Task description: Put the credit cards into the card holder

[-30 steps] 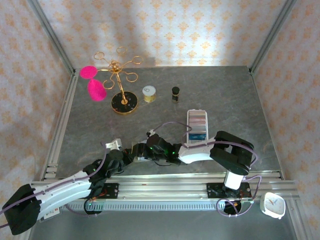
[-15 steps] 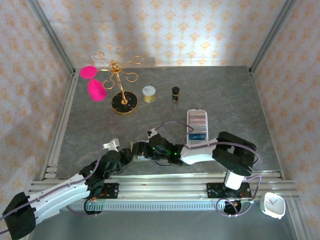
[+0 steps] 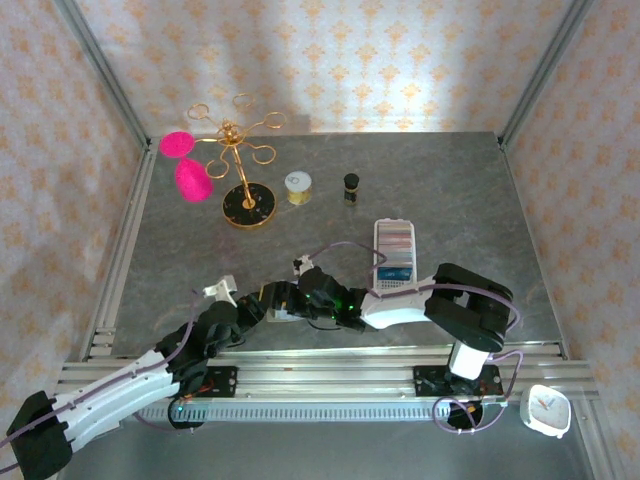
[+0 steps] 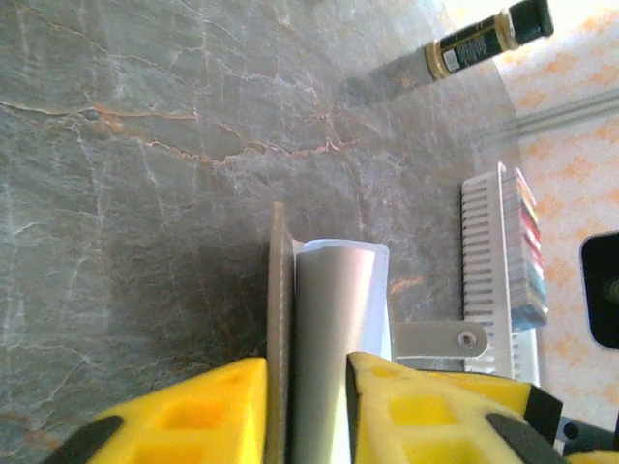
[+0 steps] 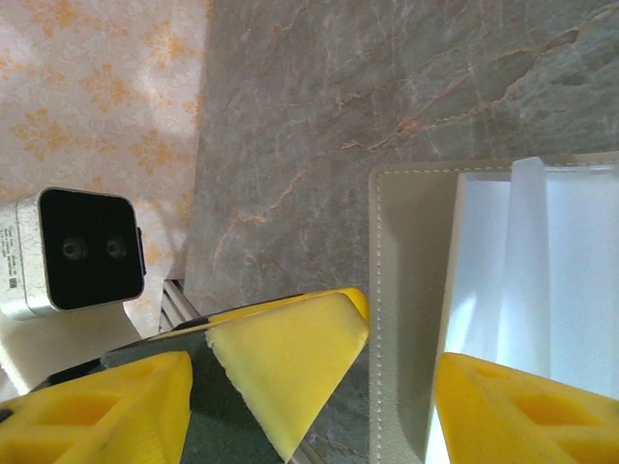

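The grey-green card holder (image 5: pixel 406 290) lies open on the table, its bluish clear sleeves (image 5: pixel 551 261) facing up. My right gripper (image 5: pixel 401 340) is open above it, one fingertip off to the left of the cover's stitched edge and the other over the sleeves. My left gripper (image 4: pixel 305 401) has its jaws a little apart, the holder's flap edge (image 4: pixel 280 309) and a pale sleeve (image 4: pixel 334 319) standing between them. Seen from above, both grippers meet at the card holder (image 3: pixel 283 313). The credit cards (image 3: pixel 394 242) stand in the white tray (image 3: pixel 380 262), which is also in the left wrist view, with the credit cards (image 4: pixel 527 256) in it.
At the back stand a gold jewellery stand (image 3: pixel 246 200) with pink discs (image 3: pixel 192 180), a small gold jar (image 3: pixel 298 186) and a dark bottle (image 3: pixel 351 187). A white clock (image 3: pixel 545 410) sits off the table at the front right. The left arm's camera (image 5: pixel 73 251) is close beside my right gripper.
My left gripper's jaws have parted a little around the holder's flap. The left arm's rear has swung lower and to the left. The right arm has hardly moved.
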You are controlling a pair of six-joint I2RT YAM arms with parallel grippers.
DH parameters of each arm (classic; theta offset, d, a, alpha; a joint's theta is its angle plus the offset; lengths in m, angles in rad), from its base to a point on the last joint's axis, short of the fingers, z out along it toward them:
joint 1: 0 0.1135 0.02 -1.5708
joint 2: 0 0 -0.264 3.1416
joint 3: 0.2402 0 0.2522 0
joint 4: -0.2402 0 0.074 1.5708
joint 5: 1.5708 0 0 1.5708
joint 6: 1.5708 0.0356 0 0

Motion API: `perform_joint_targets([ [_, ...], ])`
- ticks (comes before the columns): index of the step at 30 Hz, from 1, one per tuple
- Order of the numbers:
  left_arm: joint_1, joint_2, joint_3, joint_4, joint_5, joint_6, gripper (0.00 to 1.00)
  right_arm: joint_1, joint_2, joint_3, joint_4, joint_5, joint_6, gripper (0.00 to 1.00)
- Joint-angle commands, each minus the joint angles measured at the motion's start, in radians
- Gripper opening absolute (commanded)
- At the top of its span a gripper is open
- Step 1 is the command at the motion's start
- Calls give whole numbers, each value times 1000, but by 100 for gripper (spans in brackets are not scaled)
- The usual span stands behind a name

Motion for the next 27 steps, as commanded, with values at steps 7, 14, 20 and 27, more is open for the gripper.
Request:
perform_joint_targets([
  [7,6,-87,-89,-231,-102,-30,36,8,70,63,33,-13,9,67],
  [14,6,-173,-23,-452,-215,-125,27,7,119,94,72,-39,9,67],
  [20,7,-216,14,-503,-241,-137,26,5,83,126,51,-20,-50,67],
  [27,7,-192,87,-571,-297,-133,28,-76,-34,97,-200,105,-107,66],
])
